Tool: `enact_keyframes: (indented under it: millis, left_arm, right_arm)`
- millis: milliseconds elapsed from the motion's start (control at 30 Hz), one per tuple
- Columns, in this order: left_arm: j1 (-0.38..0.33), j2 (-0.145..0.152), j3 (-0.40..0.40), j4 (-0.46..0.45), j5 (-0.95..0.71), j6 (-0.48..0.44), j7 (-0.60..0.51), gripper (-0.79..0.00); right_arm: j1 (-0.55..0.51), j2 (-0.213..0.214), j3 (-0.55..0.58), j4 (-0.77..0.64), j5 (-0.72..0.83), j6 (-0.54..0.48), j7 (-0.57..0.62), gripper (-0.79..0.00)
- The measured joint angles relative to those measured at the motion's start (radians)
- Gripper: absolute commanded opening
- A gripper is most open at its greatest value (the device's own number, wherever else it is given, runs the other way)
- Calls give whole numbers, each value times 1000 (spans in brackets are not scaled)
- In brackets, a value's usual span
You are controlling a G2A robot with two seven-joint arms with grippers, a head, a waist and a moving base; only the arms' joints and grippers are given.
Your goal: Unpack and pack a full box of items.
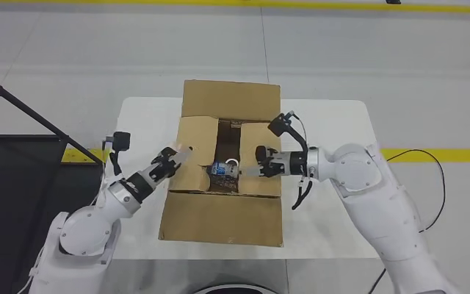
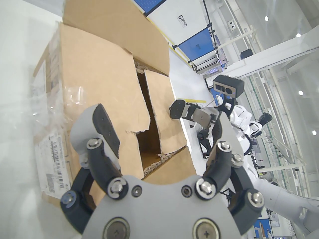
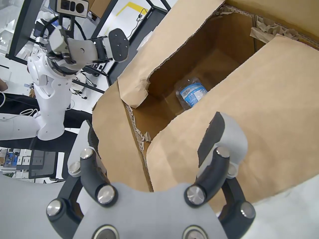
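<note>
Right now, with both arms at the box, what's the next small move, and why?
Probably draw both grippers back from the two side flaps. The left gripper and right gripper, jaws open, each sit at a flap; the flaps half cover the box, and the bottle lies inside under the narrow gap.

Brown cardboard box (image 1: 220,213) stands upright in the middle of the white surface (image 1: 330,132), top open. Its far and near flaps are folded right out, and the two side flaps lean inward with ragged, torn edges. Deep inside the box lies a clear plastic bottle (image 1: 222,170) with a blue-and-white label.
</note>
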Motion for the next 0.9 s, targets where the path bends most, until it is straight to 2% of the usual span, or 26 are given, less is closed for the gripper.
enact_keyframes:
  millis: [200, 367, 533, 667, 767, 900]
  left_arm:
    - [61, 9, -111, -13, -158, -59, -93, 0]
    - [146, 24, -238, 24, -261, -116, -270, 0]
    - [237, 34, -321, 67, -331, -162, -409, 0]
    - [293, 42, -333, 100, -355, -205, -530, 0]
    - [305, 50, -320, 121, -338, -224, -604, 0]
    - [301, 57, -278, 130, -366, -243, -686, 0]
  right_arm:
    - [-9, 9, 35, -35, 18, -40, -11, 0]
    - [-15, 15, 61, -56, 23, -48, -19, 0]
    - [-15, 14, 60, -56, 22, -48, -18, 0]
    - [-15, 15, 60, -56, 22, -48, -18, 0]
    - [-19, 15, 62, -57, 22, -45, -26, 0]
    - [-34, 16, 90, -57, 10, -19, -120, 0]
